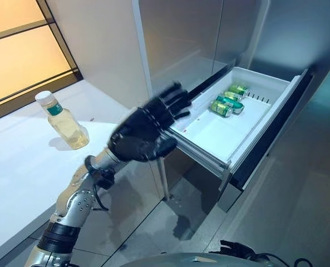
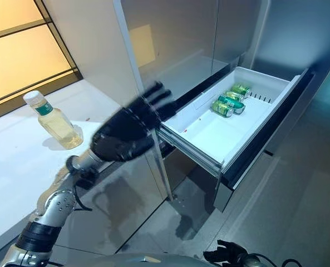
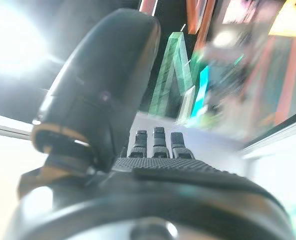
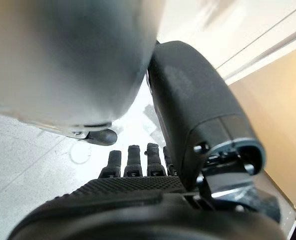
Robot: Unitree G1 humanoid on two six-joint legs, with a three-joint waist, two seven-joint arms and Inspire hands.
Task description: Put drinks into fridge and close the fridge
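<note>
Left hand (image 1: 145, 133): raised in the air between the counter (image 1: 20, 167) and the open fridge drawer (image 1: 220, 136), fingers straight and spread, nothing held; the fingertips are seen at the drawer's near corner, though contact cannot be told. Bottle (image 1: 63, 121): one, clear with pale yellow liquid, white cap and green neck band, stood upright on the white counter, well behind the hand on its wrist side and apart from it. Drawer: white inside, pulled fully out from the grey fridge (image 1: 192, 39), lying just beyond the fingertips. Cans (image 1: 229, 101): green, laid on their sides in a close row at the drawer's far end, well past the hand — four can be made out, touching or nearly so; the nearer half of the drawer floor is bare white. Right hand (image 4: 138, 165): shown in its own wrist view and at the bottom edge of both eye views, fingers extended in a row with the thumb standing beside them, nothing held; a pale floor and a grey rounded surface are seen past them. In the left wrist view the fingers (image 3: 157, 142) are likewise seen straight, with only blurred coloured shapes beyond.
</note>
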